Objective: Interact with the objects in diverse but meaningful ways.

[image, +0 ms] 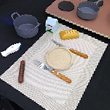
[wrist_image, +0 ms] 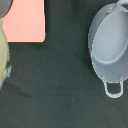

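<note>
On the table beside the placemat [image: 55,58], the grey two-handled pot [image: 26,25] looks light, rigid plastic, best pinched by a handle or its rim; the gripper is parted

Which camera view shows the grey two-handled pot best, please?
The wrist view: the grey two-handled pot fills much of the picture from above, with its empty inside and one loop handle clear, though the edge crops it. The exterior view shows the whole pot, smaller, beside the placemat.
</note>
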